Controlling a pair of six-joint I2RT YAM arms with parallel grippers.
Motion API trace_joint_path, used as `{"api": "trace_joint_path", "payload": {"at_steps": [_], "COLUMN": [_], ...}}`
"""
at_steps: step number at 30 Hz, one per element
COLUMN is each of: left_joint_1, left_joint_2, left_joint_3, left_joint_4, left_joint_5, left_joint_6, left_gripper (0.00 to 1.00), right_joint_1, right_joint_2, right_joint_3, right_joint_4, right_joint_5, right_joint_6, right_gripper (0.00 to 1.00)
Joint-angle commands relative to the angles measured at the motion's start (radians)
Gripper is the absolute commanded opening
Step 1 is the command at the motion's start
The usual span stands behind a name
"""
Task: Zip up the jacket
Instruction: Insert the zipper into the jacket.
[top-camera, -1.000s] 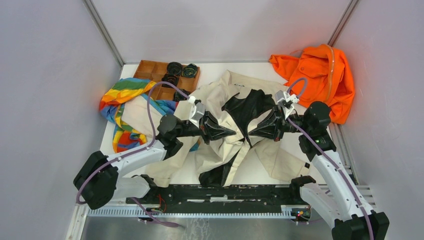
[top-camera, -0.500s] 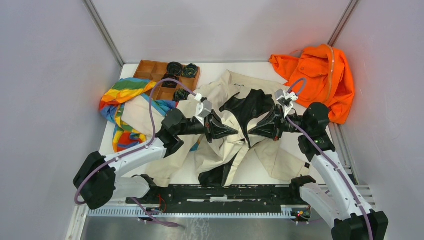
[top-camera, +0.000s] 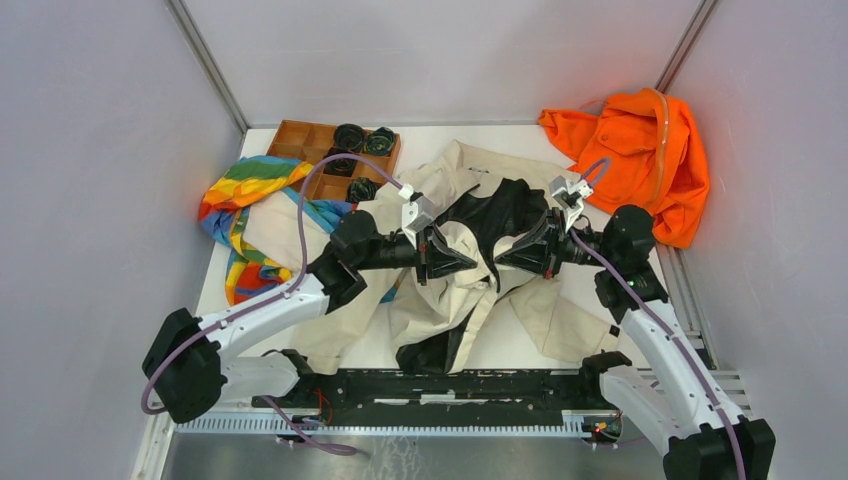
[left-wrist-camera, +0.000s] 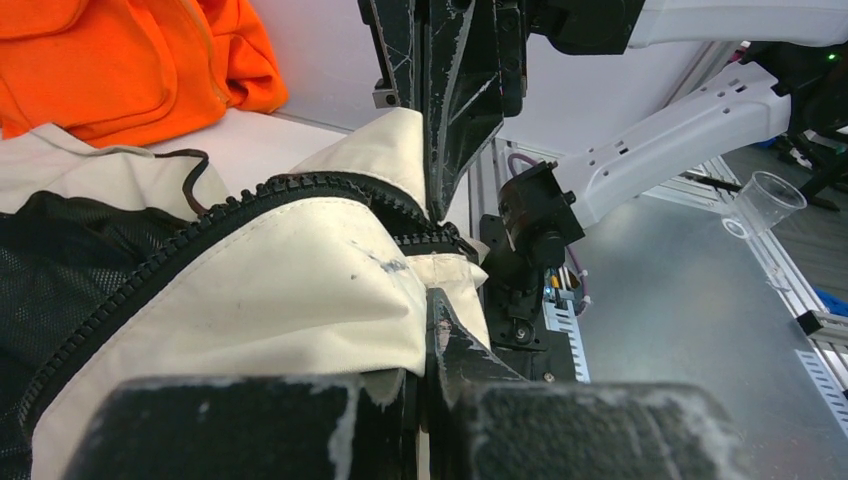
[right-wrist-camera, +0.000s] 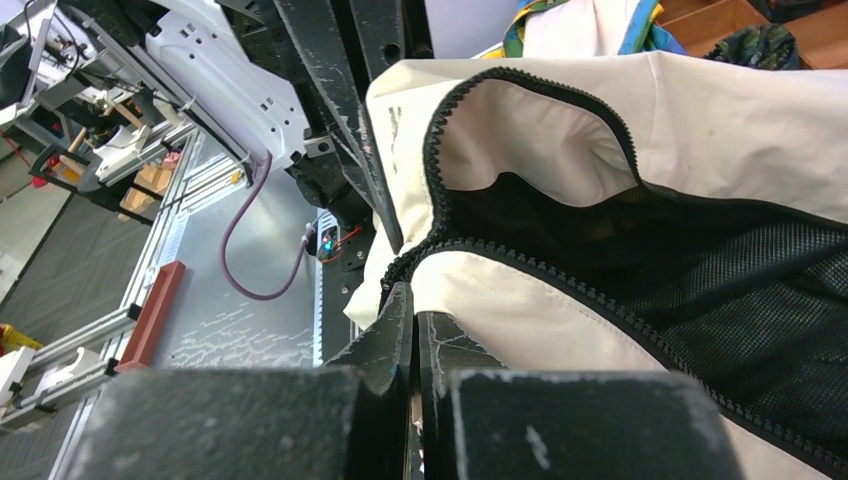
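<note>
The cream jacket (top-camera: 440, 300) lies open in the middle of the table, black lining (top-camera: 500, 215) showing. My left gripper (top-camera: 468, 260) is shut on the left front edge, cream fabric pinched at its fingertips (left-wrist-camera: 440, 330), beside the dark zipper teeth (left-wrist-camera: 200, 235). My right gripper (top-camera: 498, 262) is shut on the right front edge, just under the zipper teeth (right-wrist-camera: 560, 275) and black mesh. The two grippers point at each other, tips almost touching, holding both edges lifted off the table. In each wrist view the other gripper stands close above the fabric. The zipper slider is not visible.
An orange garment (top-camera: 640, 150) lies at the back right. A rainbow-striped cloth (top-camera: 245, 185) sits at the left, partly under the jacket sleeve. A wooden compartment tray (top-camera: 300, 140) with dark round items stands at the back left. A clear cup (left-wrist-camera: 765, 200) sits off the table.
My left gripper has barely moved with its jacket edge. The right gripper has hardly moved. The gap of black lining between them is about the same.
</note>
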Motion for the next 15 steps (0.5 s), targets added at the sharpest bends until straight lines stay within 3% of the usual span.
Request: {"api": "trace_joint_path", "payload": {"at_steps": [1,5,15], "left_joint_1": [-0.011,-0.014,-0.057], "left_joint_2": [-0.038,-0.028,0.01], "left_joint_3": [0.042,0.061,0.203], "left_joint_4": [-0.078,-0.124,-0.473], "left_joint_5": [-0.022,-0.049,-0.155], "left_joint_6": [0.035,0.011,0.106], "left_gripper": [0.02,0.02,0.02], "right_joint_1": [-0.011,-0.012,-0.012], "right_joint_2": [-0.022,-0.031,-0.045], "right_joint_3": [-0.003,-0.014,-0.04], "right_joint_4": [-0.031,-0.068,-0.032], "right_joint_5": [0.084,0.107,0.105], "right_joint_6": [-0.025,-0.043,0.022], "right_gripper": [0.0,0.0,0.0]}}
